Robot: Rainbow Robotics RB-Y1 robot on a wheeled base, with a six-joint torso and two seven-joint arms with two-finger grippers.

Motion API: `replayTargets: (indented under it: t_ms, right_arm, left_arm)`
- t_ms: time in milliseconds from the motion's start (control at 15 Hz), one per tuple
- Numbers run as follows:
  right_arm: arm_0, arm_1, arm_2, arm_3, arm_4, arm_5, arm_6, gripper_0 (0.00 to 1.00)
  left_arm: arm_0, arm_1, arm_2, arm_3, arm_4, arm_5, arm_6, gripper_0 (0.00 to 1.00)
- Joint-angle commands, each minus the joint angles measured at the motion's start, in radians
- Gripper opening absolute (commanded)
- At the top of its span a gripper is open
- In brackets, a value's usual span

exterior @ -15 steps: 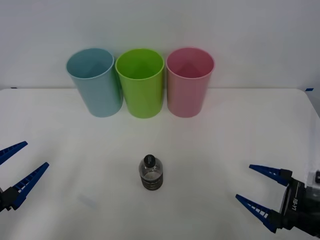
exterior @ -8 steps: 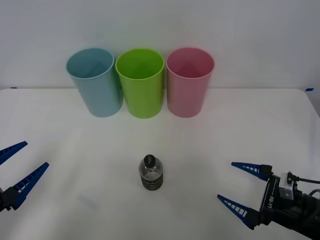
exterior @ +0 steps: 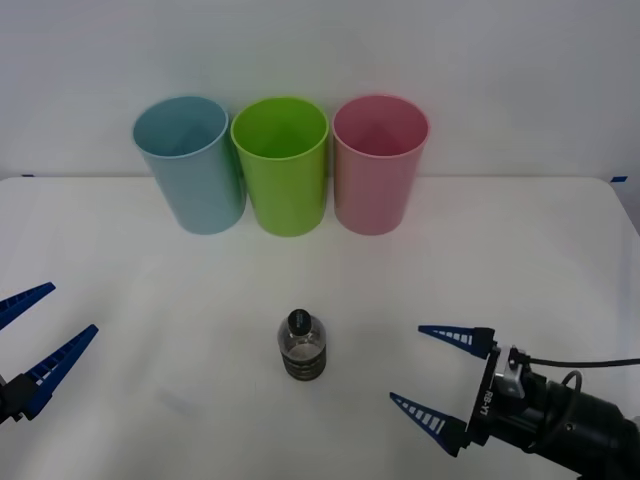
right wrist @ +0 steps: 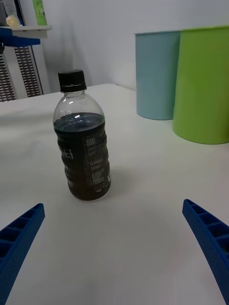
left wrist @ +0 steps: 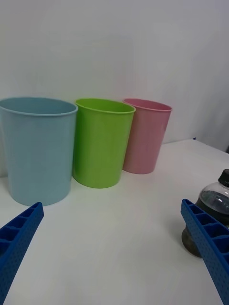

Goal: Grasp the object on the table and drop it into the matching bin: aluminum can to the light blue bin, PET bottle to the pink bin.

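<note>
A small clear PET bottle [exterior: 302,346] with a black cap and dark ribbed lower part stands upright on the white table [exterior: 520,260], in front of the bins. The right wrist view shows the bottle [right wrist: 84,138] close ahead, left of centre. My right gripper [exterior: 434,370] is open, low over the table, just to the bottle's right with its tips pointing at it. Far off at the table's left edge, my left gripper [exterior: 35,330] hangs open. The pink bin [exterior: 379,163] stands at the back right of the row, the light blue bin [exterior: 192,163] at the back left.
A lime green bin [exterior: 283,165] stands between the light blue and pink ones, all three touching in a row at the table's far edge against a white wall. The left wrist view shows the light blue bin [left wrist: 37,147], green bin [left wrist: 101,141] and pink bin [left wrist: 144,135].
My right gripper has slid leftward toward the bottle, still open. The left arm and the bottle have not moved.
</note>
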Motion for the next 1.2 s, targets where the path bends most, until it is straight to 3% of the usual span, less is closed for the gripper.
replayTargets:
  t_ms: [67, 1200]
  right_arm:
    - [-0.024, 0.0, 0.069, 0.001, -0.005, 0.059, 0.004, 1.0]
    - [-0.145, 0.075, 0.377, 0.001, -0.006, 0.421, 0.01, 1.0]
  left_arm:
    - [0.0, 0.0, 0.0, 0.0, 0.0, 0.0, 0.0, 1.0]
    - [0.0, 0.0, 0.0, 0.0, 0.0, 0.0, 0.0, 1.0]
